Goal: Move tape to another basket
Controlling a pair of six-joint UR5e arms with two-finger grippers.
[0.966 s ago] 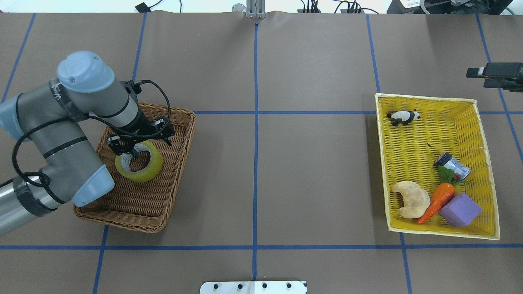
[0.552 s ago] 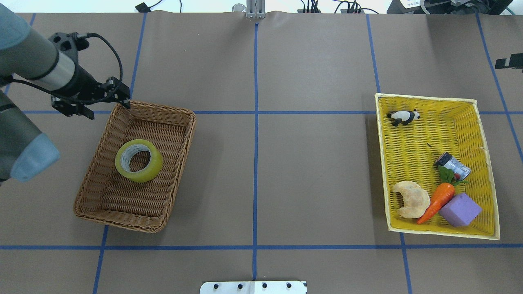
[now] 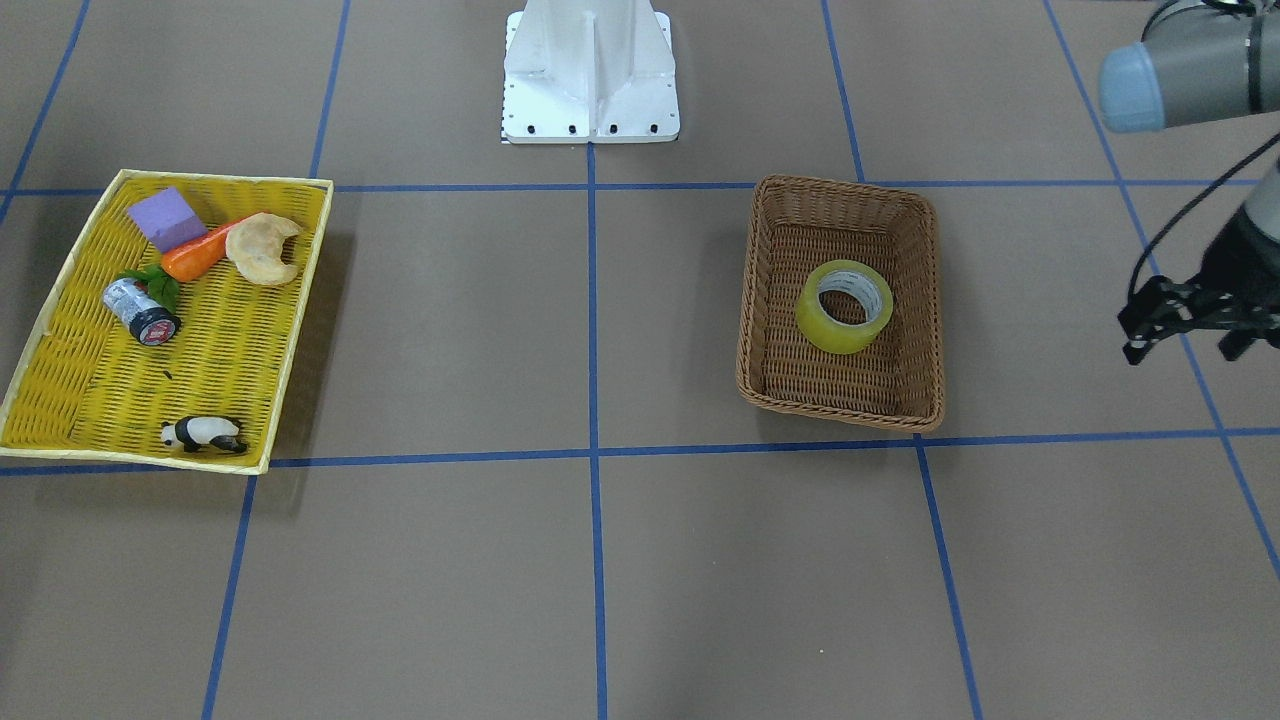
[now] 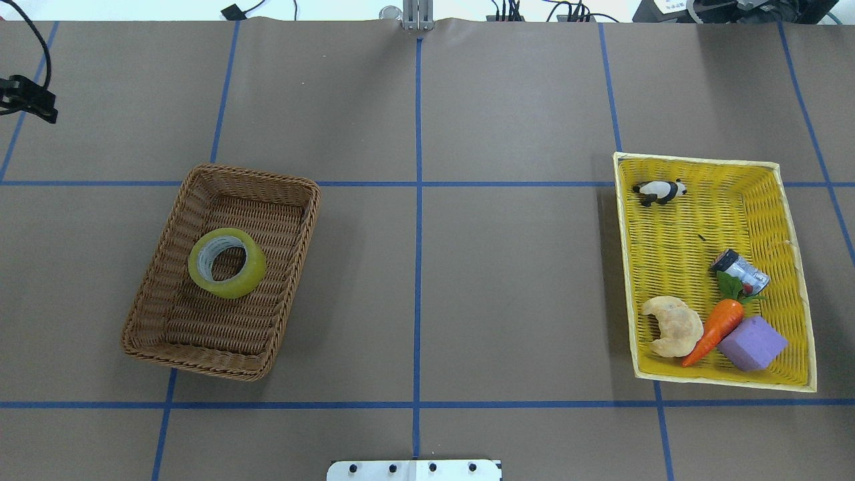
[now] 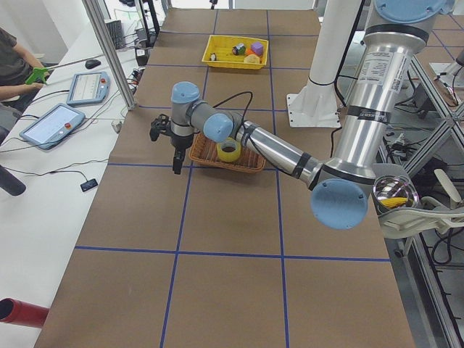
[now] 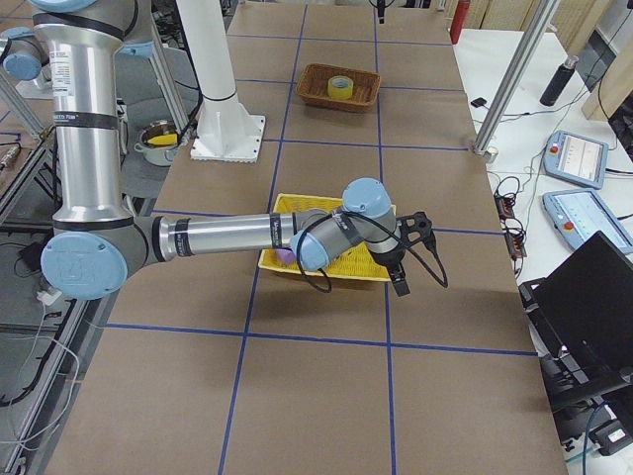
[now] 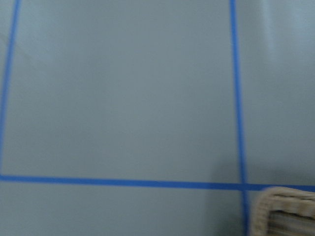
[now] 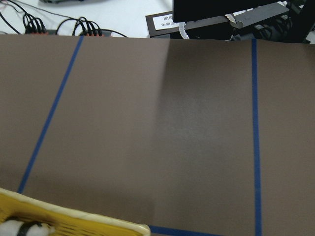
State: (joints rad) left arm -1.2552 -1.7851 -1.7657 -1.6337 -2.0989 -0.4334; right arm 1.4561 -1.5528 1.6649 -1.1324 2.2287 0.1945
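Tape [image 4: 227, 262] lies flat, hole up, roughly centred in the basket [image 4: 194, 361]. Left gripper [image 3: 1182, 338] is off to the basket's side, clear of it, fingers apart, empty. Right gripper [image 6: 400, 280] is well away from the basket, by the yellow tray [image 4: 626, 267]; can't tell its jaw state.

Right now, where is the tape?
In the overhead view the tape lies flat, hole up, inside the brown wicker basket on the table's left half. It is the only thing in that basket.
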